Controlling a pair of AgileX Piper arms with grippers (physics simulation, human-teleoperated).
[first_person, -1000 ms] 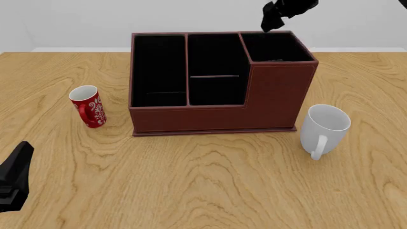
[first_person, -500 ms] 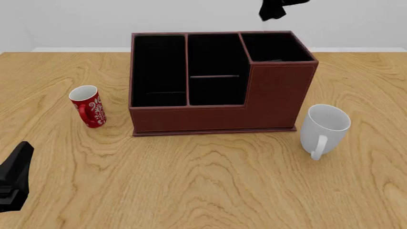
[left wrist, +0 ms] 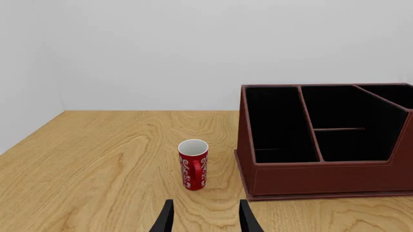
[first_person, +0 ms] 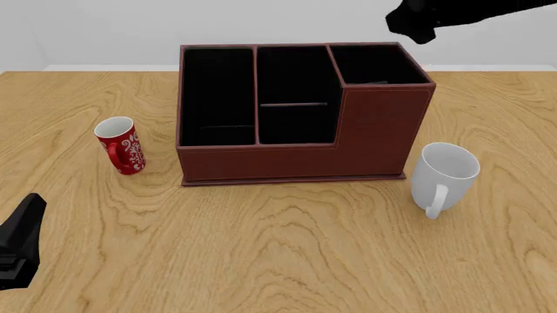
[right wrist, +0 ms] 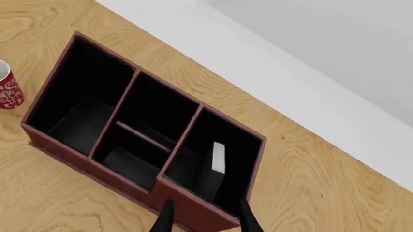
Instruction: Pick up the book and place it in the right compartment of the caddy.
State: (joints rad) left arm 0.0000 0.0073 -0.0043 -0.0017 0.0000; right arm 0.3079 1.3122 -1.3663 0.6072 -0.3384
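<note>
One book (right wrist: 217,158) in right compartment (right wrist: 248,145) (upright)

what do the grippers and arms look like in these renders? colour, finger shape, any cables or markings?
Both matte black, low-poly. Left gripper and right gripper each show two thin, flat, tapering fingers. In the front view the left arm and right arm are dark angular silhouettes. No cables, logos or markings visible.

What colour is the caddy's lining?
Black, inside all three sections of the caddy; clearest in the right wrist view.
</note>
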